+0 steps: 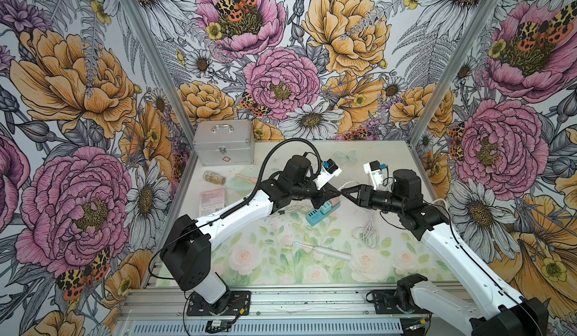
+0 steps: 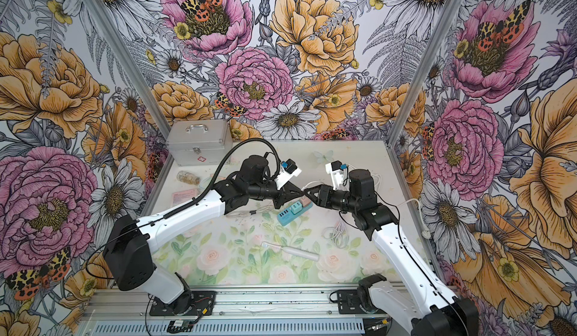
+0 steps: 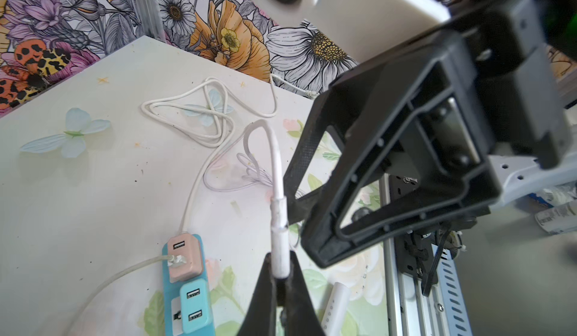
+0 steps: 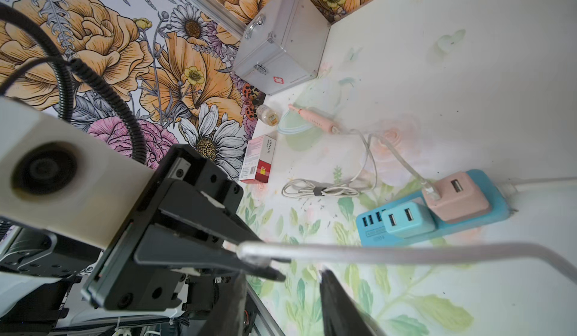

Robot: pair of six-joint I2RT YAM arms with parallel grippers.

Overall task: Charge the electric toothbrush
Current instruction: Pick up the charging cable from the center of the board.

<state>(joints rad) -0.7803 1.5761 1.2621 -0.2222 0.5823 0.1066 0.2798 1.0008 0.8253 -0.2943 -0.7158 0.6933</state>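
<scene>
The white electric toothbrush (image 1: 324,252) lies flat on the table (image 1: 406,163) near its front edge, well apart from both grippers and from the blue power strip (image 1: 315,218). It looks light, rigid and smooth, so it is likely to roll or slip. I judge the thick handle the place to take it, not the thin brush neck.

The charging cable (image 3: 274,159) is thin, limp and springy, so only its stiff white plug (image 3: 278,222) gives real control. The left gripper (image 3: 280,258) is clamped on that plug. The cable arches out of it and trails off to loose coils on the table.

The right gripper (image 4: 281,275) faces it tip to tip, its 2 fingers (image 4: 337,306) parted and holding nothing. The cable passes just beyond their tips.

Both arms reach inward with forearms low and wrists nearly level, meeting above the strip's pink adapter (image 4: 454,198). The teal adapter (image 4: 406,220) beside it shows 2 free ports.
</scene>
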